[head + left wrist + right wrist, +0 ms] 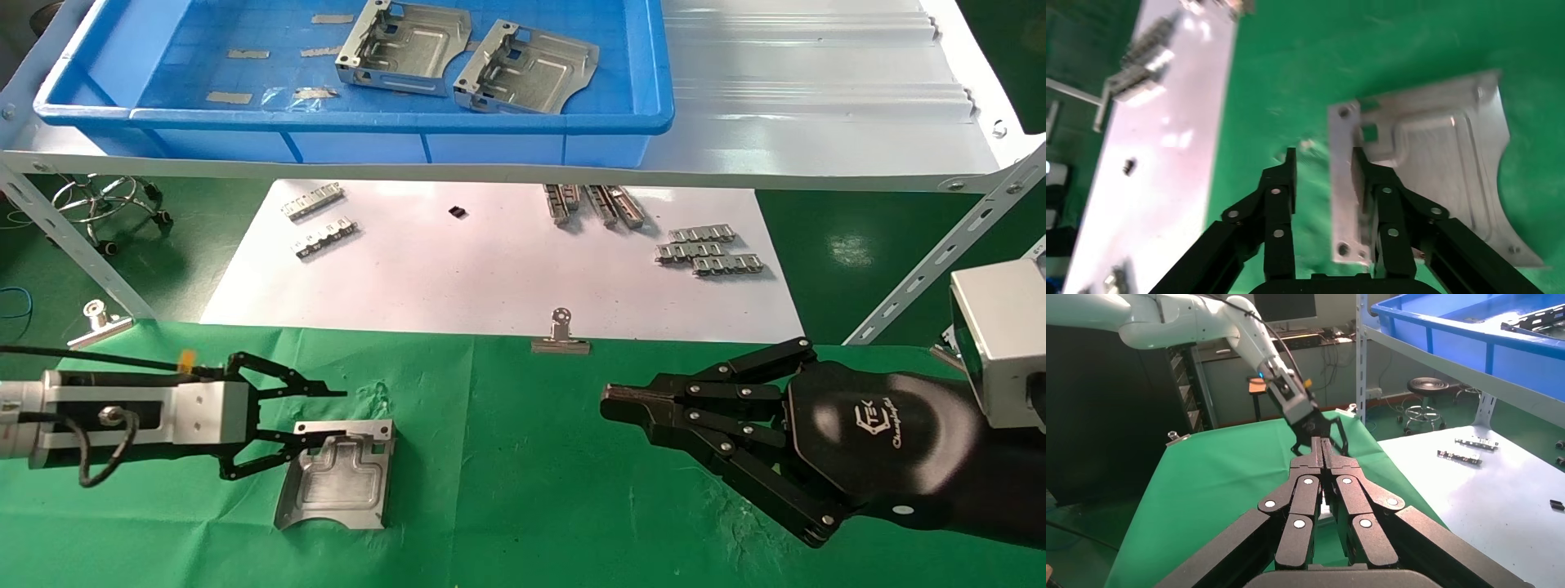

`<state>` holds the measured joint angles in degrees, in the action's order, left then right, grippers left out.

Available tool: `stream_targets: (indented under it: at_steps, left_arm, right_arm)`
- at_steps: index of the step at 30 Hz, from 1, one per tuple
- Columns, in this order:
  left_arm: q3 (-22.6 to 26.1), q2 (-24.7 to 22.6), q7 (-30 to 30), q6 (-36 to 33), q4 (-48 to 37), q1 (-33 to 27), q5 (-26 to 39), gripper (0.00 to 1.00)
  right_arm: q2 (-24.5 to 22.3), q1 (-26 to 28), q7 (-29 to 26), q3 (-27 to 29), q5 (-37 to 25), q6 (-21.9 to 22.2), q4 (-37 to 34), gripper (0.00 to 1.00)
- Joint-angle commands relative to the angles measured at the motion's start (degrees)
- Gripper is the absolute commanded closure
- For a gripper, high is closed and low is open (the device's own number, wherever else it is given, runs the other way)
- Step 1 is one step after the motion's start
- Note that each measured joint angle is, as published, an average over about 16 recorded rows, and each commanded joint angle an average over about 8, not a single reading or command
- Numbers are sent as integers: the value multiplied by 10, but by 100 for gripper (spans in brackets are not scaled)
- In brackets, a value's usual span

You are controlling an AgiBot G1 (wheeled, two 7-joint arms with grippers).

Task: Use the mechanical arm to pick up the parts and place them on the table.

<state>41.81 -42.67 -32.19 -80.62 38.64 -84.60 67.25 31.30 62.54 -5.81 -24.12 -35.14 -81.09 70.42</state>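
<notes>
One silver stamped sheet-metal plate (335, 475), with embossed channels and a curved notch on its near edge, lies flat on the wrinkled bright green cloth bench (523, 490), lower left of the head view. The left pincer (323, 418) sits at the plate's far perforated edge with its fingers apart: one fingertip out over the green cloth, the other at or over the plate's upturned rim. In the left wrist view the fingers (1281, 202) straddle that rim with a clear gap between them, so nothing is clamped. Whether the lower finger touches the metal I cannot tell.

Judgement: first part is delivered to the bench; the left pincer looks to be at the release stage rather than gripping.

Still to move: two more silver stamped plates (406, 47) (527, 69) sit side by side, close together, in the blue plastic tray (645, 98) on the pale ribbed metal shelf (817, 90), top of the head view. So roughly one of three visible parts is done, two are left.

The right pincer (613, 404), the glossy black hand with jointed fingers and white logo, hovers over the green cloth at lower right, fingers pressed together and holding nothing, well apart from the plate.

Small ridged metal strips (709, 250) lie on the white paper sheet (490, 269), mid-frame, and a silver binder clip (560, 335) sits at its near edge.
</notes>
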Motion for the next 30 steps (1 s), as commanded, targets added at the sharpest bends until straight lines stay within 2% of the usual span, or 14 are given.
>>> stream_targets:
  at_steps: [1,2,6,9,10,30]
  left_arm:
    - [-4,5,7,-9,1,-3,-9,0]
    - [-5,8,25,-23,4,-5,-17,0]
    - [-6,19,97,-69,15,-9,-45,0]
    - [-12,23,124,-81,26,-6,-56,0]
    - [-15,24,130,-80,30,-3,-59,0]
    - [-99,41,231,-67,140,77,-123,0]
  right_arm:
    - [0,0,0,0,0,0,0,100]
    - [0,0,0,0,0,0,0,95]
    - [0,0,0,0,0,0,0,45]
    - [0,0,0,0,0,0,0,7]
    - [0,0,0,0,0,0,0,0]
    - [0,0,0,0,0,0,0,0]
